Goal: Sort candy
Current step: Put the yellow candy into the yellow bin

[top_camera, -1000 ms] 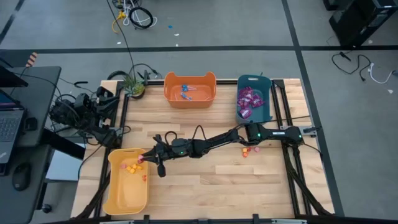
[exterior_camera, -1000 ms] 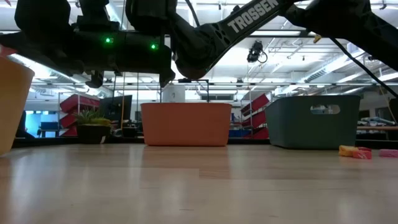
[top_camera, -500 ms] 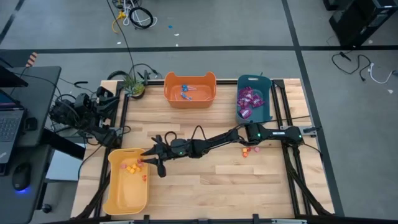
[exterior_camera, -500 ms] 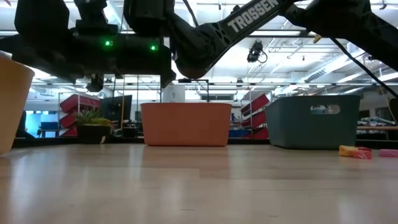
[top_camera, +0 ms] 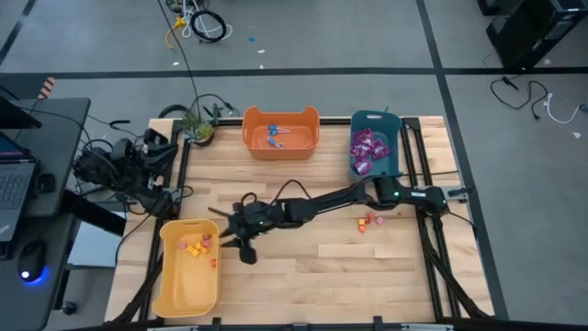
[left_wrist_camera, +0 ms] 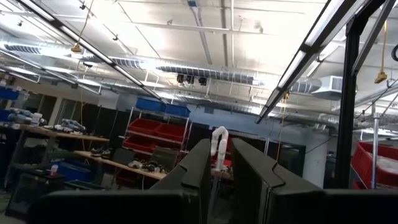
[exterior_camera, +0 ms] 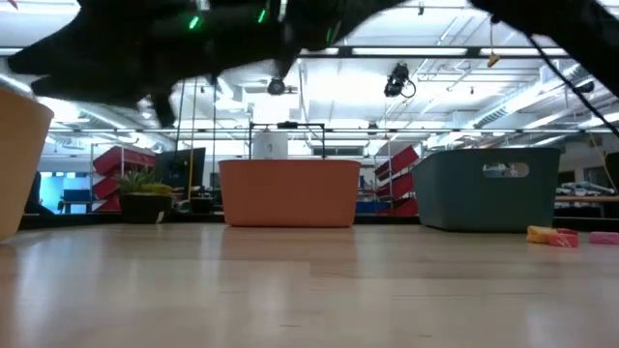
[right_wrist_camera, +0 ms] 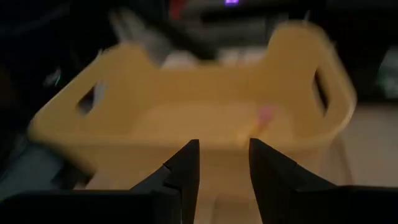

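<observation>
My right gripper point(top_camera: 223, 235) point(right_wrist_camera: 222, 165) hangs open and empty just off the right rim of the yellow bin point(top_camera: 175, 294), its fingers pointing at the bin point(right_wrist_camera: 186, 134). Small orange and pink candy pieces point(top_camera: 195, 246) lie on the bin's floor; one pink piece point(right_wrist_camera: 266, 114) shows past the fingers. More small pieces point(top_camera: 367, 222) point(exterior_camera: 553, 235) lie on the table to the right. Blue lollipops point(top_camera: 275, 135) lie in the orange bin point(top_camera: 280, 147), purple packets point(top_camera: 367, 150) in the teal bin point(top_camera: 390, 170). My left gripper point(left_wrist_camera: 221, 168) waits folded back at the left point(top_camera: 154, 196), tilted up, with a narrow empty gap.
The right arm point(top_camera: 322, 204) stretches across the table's middle, high above the boards in the low view point(exterior_camera: 145, 58). A potted plant point(top_camera: 197, 127) stands at the back left corner. Bare wood lies along the near edge point(top_camera: 322, 285).
My right gripper has opened over the yellow bin's right rim and let go of a pink piece it held. It has then tipped up toward level and drawn back a little toward the table's right.
</observation>
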